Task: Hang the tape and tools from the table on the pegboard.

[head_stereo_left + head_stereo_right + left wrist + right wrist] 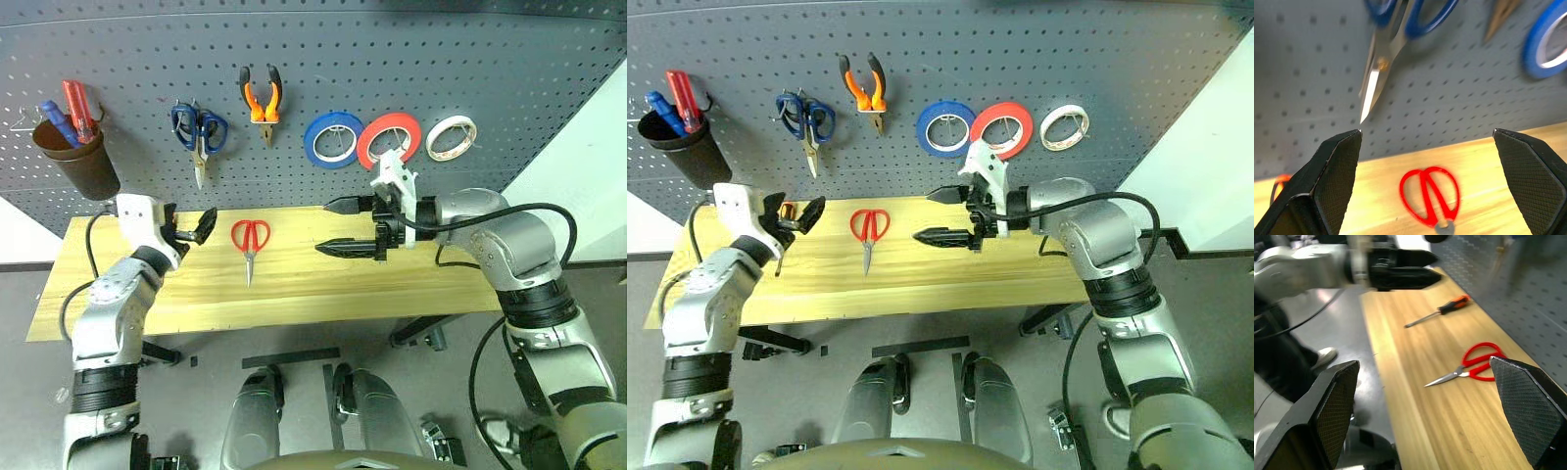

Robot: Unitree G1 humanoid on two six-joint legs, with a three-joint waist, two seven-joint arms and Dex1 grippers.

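Note:
Red-handled scissors (251,240) lie flat on the wooden table (294,294), between my two grippers. My left gripper (191,230) hovers open just to their left, facing the pegboard (490,59). My right gripper (333,226) is open to their right, its fingers pointing left over the table. The black-and-orange screwdriver (1442,311) lies on the table by the left gripper (1415,276). The white tape (452,138) hangs on the pegboard at the right, and the orange-handled pliers (262,98) hang higher up near the middle.
On the pegboard hang blue-handled scissors (200,130), a blue tape roll (333,139) and a red tape roll (389,139). A brown cup (80,157) with blue and red handles in it hangs at the far left.

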